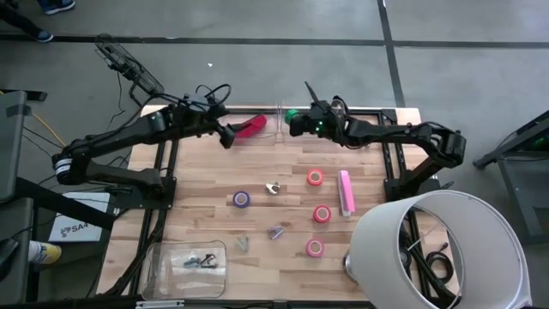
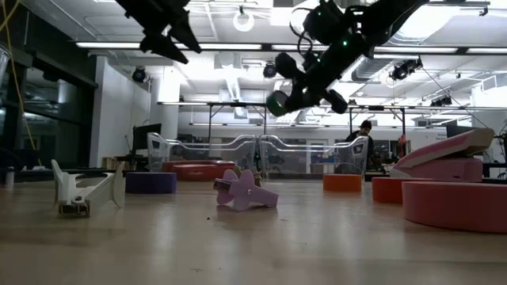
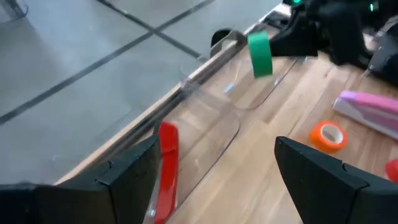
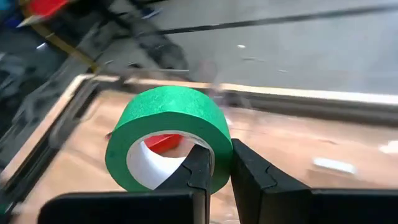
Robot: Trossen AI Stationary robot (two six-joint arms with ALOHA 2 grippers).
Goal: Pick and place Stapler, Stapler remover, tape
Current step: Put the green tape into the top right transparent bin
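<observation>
At the far edge of the light wooden table, the right gripper hangs in the air with its jaws pinched on the wall of a green ring-shaped roll of tape; one finger sits inside the ring, the other outside, and the roll stands on edge between them. Below these jaws lies a clear plastic tray, seen as a faint curved outline against the wood.

The left gripper hovers just beside it along the same edge, its jaws spread wide with nothing between them. Beneath and slightly ahead of those open jaws a red stapler rests in the clear tray.

Nearer the middle of the table, well away from both pairs of jaws, lie a purple roll of tape, three red-pink rolls of tape in a loose column, and a long pink stapler beside them. A small white staple remover and a small purple staple remover lie between the rolls, and another small remover-like piece sits closer to the near edge. A second clear plastic container holding dark small items stands at the near left corner, and a large white bucket stands at the near right.
</observation>
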